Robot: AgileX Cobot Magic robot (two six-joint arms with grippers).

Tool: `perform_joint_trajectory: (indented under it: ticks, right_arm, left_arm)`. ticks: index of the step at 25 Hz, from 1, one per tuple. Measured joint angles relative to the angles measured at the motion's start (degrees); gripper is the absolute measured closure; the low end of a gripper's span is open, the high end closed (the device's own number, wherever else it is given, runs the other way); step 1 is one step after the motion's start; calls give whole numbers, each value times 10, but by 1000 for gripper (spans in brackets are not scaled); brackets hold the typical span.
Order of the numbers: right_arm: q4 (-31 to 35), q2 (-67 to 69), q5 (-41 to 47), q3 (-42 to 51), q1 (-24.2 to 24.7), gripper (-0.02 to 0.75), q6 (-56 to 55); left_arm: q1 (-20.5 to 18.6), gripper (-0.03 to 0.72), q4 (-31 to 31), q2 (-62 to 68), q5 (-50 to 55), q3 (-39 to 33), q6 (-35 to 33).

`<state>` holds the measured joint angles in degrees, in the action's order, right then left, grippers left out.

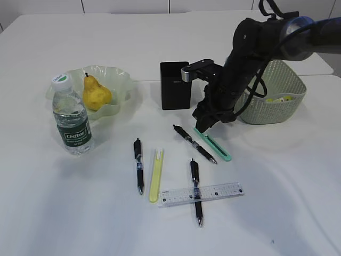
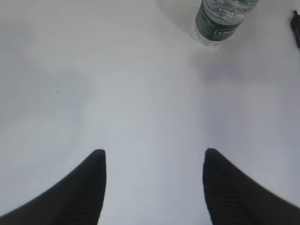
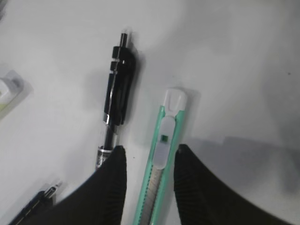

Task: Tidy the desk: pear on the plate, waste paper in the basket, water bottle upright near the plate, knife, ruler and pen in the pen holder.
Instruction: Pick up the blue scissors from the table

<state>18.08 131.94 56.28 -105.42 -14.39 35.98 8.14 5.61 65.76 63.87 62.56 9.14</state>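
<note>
Left side done: water bottle [image 1: 72, 118] upright beside the plate [image 1: 120, 88], pear [image 1: 96, 94] on the plate; left hand [image 2: 153, 157] idles wide over bare worktop [image 2: 93, 84]. Middle pending: three pens, yellow knife [image 1: 155, 175] and ruler [image 1: 202, 194] lie flat, pen holder [image 1: 173, 85] looks unfilled. Right: right hand [image 3: 149, 161] straddles the green knife [image 3: 161, 154], jaws narrow, grip unclear; yellow waste paper [image 1: 278, 99] apparently in the basket [image 1: 277, 106].
</note>
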Motion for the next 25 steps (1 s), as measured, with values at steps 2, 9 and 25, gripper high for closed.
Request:
perform_joint_trajectory:
  ticks: [2,9,25]
  right_arm:
    - [-2,0,-5,0,0,447,-1]
    - [-10,0,-8,-23,0,442,-3]
    - [-28,46,53,-86,-18,441,-49]
  left_arm:
    - [0,234,-2,0,0,0,0]
    - [0,234,-12,0,0,0,0]
    - [0,234,-14,0,0,0,0]
